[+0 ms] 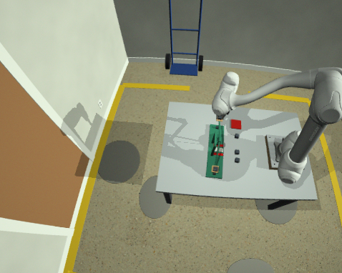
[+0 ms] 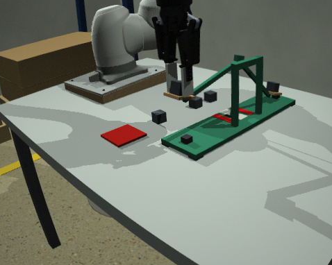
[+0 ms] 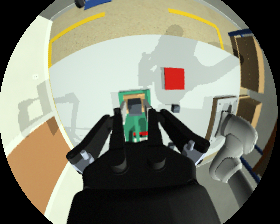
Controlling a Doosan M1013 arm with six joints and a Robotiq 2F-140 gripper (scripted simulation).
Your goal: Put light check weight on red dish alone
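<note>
The green rocker balance (image 2: 232, 118) stands on the table, its beam tilted with the near pan (image 2: 178, 96) raised. A dark cube weight (image 2: 175, 86) sits on that pan. My gripper (image 2: 178, 84) hangs straight down over it, fingers partly open on either side of the weight, not squeezing it; the wrist view (image 3: 135, 117) shows the weight (image 3: 135, 105) between them. Another weight (image 2: 272, 86) sits on the low far pan. Three more weights (image 2: 159, 116) (image 2: 195, 102) (image 2: 210, 96) lie on the table. The red dish (image 2: 123, 134) lies flat and empty, right side up, also in the top view (image 1: 235, 124).
A small dark block (image 2: 186, 139) sits on the near end of the balance's base. The arm's base plate (image 2: 115, 80) is at the back of the table. Cardboard boxes (image 2: 41, 62) stand beyond the table's left edge. A blue hand truck (image 1: 184, 35) stands by the far wall.
</note>
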